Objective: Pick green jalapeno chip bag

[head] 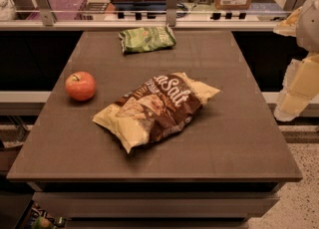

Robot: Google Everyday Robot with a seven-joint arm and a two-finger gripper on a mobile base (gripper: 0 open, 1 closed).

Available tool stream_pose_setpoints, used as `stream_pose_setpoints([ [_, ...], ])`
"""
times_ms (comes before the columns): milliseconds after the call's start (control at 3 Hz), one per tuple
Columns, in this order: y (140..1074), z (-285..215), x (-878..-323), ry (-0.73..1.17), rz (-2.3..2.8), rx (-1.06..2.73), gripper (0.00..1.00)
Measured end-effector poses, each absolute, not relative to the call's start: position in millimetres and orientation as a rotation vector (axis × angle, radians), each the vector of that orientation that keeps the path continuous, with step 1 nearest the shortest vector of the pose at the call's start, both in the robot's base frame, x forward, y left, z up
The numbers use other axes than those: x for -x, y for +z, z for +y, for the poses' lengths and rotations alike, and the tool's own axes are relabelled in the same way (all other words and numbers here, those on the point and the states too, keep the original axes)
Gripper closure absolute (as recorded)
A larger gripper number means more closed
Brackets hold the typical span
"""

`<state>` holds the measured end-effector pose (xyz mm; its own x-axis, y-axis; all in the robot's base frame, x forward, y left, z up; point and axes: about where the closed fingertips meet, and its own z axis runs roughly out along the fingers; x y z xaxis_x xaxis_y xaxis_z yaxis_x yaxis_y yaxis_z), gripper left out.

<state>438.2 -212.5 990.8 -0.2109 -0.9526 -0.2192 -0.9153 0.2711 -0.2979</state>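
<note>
Gripper [298, 86] hangs beside right edge of table [239, 138]; it is open. Green jalapeno chip bag [147, 39] lies well left of it, brown bag [158, 108] nearer.

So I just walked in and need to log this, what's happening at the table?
A one-armed robot is after the green jalapeno chip bag, which lies untouched at the table's far edge. Its tool hangs beside the table's right side, clear of everything. A brown-and-cream chip bag lies mid-table, an apple to its left.
</note>
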Motion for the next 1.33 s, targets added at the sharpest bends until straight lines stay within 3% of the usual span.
stream_pose_setpoints([
  [667,997.3,-211.4,-449.9,-0.172,2.138,1.725,0.00],
  [1333,1020.9,-179.8,-499.7,-0.205,1.919,1.760,0.00],
])
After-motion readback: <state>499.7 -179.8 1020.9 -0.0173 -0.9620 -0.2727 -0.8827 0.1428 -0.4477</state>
